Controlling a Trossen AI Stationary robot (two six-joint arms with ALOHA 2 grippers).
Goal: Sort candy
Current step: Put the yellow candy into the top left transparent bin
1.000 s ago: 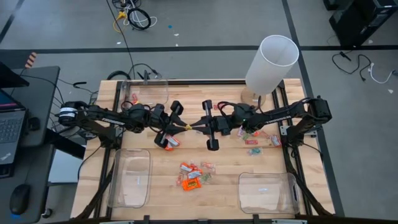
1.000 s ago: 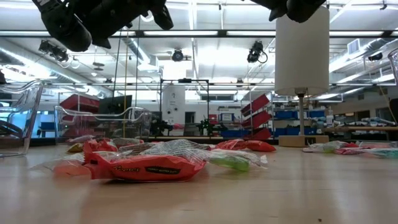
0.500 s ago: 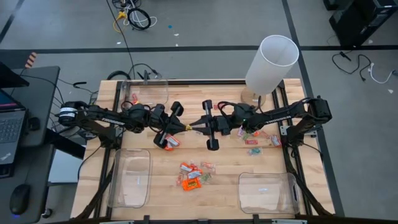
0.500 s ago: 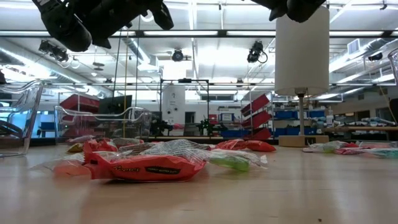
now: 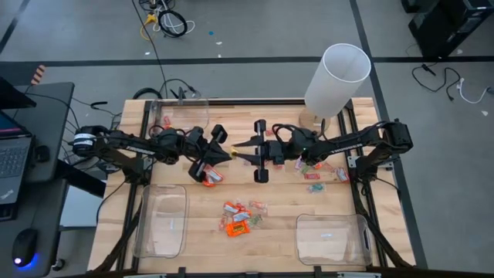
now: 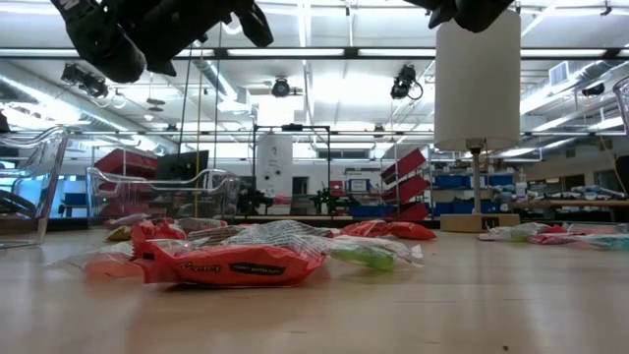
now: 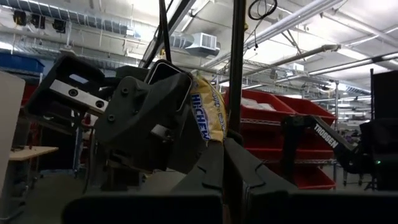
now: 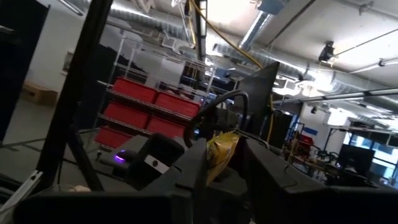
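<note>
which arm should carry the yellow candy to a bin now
Left. The left claw is shut on the yellow candy in mid-air, while the right claw has its fingers spread either side of it.

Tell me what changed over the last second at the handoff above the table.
The left gripper closed on the yellow candy; the right gripper opened and let it go, backing slightly right. The orange candy pile and clear bins stayed put.

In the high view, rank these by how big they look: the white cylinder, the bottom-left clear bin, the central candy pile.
1. White cylinder and bottom-left clear bin: look alike; the tall cylinder stands nearer the camera, so unsure.
2. Central candy pile.
</note>
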